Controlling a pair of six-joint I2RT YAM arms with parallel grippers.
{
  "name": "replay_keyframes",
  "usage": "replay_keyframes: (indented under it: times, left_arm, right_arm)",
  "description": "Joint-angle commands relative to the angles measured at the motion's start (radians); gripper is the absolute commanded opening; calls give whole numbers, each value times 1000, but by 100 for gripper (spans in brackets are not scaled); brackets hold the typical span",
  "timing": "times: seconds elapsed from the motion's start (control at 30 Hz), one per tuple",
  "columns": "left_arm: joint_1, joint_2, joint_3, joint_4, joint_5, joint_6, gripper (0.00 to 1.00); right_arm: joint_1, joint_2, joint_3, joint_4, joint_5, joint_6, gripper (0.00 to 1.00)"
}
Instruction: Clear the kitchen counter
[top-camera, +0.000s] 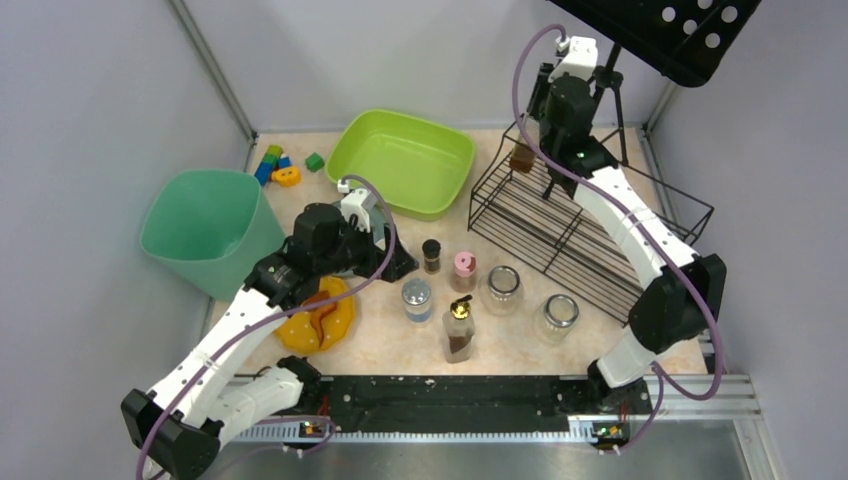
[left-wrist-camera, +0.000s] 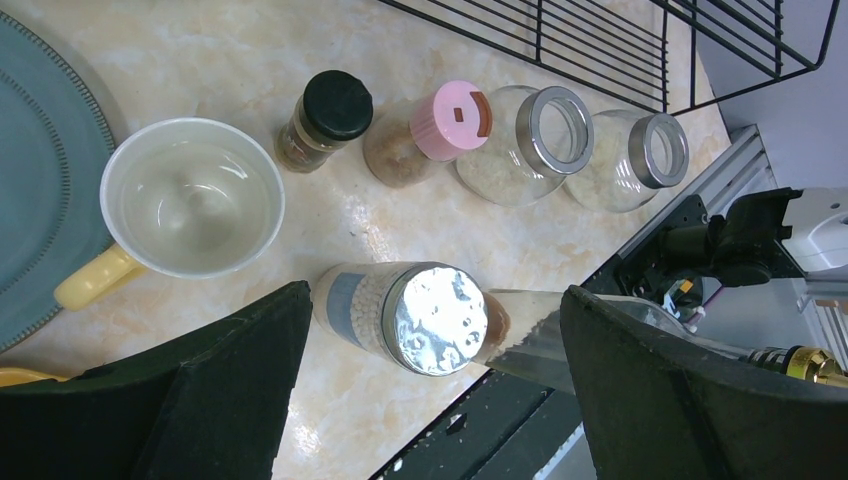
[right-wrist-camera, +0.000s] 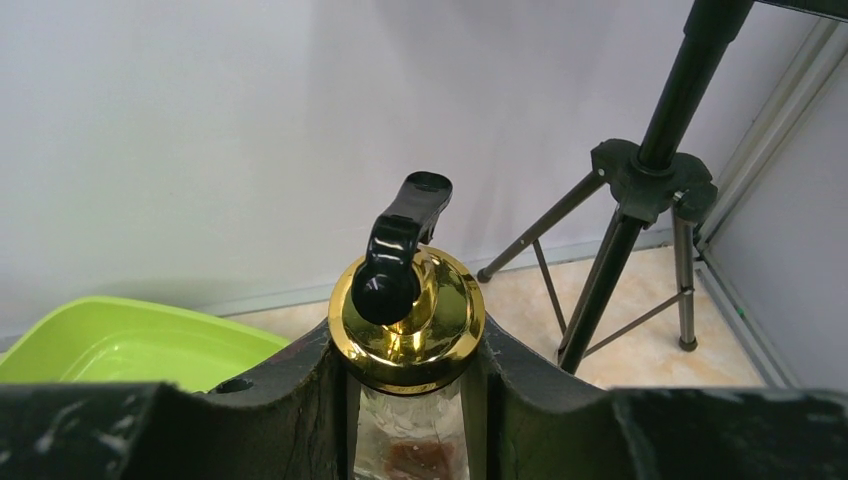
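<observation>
Beige-peach mottled kitchen counter (top-camera: 390, 348): it lies flat between the black rail at the arms' bases and the grey walls, with jars, a plate, a basin and a rack on it.
Right gripper (right-wrist-camera: 408, 365): I have it clamped on an upright clear glass bottle with a gold cap and black spout (right-wrist-camera: 407, 300), at the far-left corner of the black wire rack (top-camera: 560, 225). I cannot tell whether the bottle touches the wires.
Left gripper (left-wrist-camera: 435, 295): my fingers stand wide apart, holding nothing, above a glass jar with a silver foil lid (left-wrist-camera: 430, 318).
Jar row: a black-lidded spice jar (left-wrist-camera: 325, 118), a pink-capped jar (left-wrist-camera: 430, 135) and two open-mouthed clear glass jars (left-wrist-camera: 535, 145) stand side by side, running toward the rack.
Front edge: a second gold-capped bottle (top-camera: 459, 330) stands near the rail, just beside the silver-lidded jar.
Left side: a white cup with a yellow handle (left-wrist-camera: 190, 200) and an orange scalloped plate (top-camera: 318, 320) sit by my left arm, with a teal plastic bin (top-camera: 205, 230) beyond.
Back: a lime-green plastic basin (top-camera: 402, 160) and coloured toy blocks (top-camera: 278, 165) sit against the wall.
</observation>
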Motion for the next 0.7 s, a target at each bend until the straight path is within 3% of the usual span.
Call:
replay_keyframes:
  times: [0.0, 0.37, 0.53, 0.67]
  left_arm:
    - [0, -2, -9, 57, 1, 1, 98]
    - [0, -6, -11, 55, 3, 0, 98]
    - [0, -7, -12, 55, 4, 1, 98]
    - [-1, -2, -13, 55, 8, 0, 98]
  right_arm:
    - [29, -4, 40, 109, 56, -70, 0]
    - [70, 54, 130, 34, 129, -132, 0]
    - [72, 61, 138, 17, 135, -125, 31]
    - [72, 55, 140, 6, 143, -117, 41]
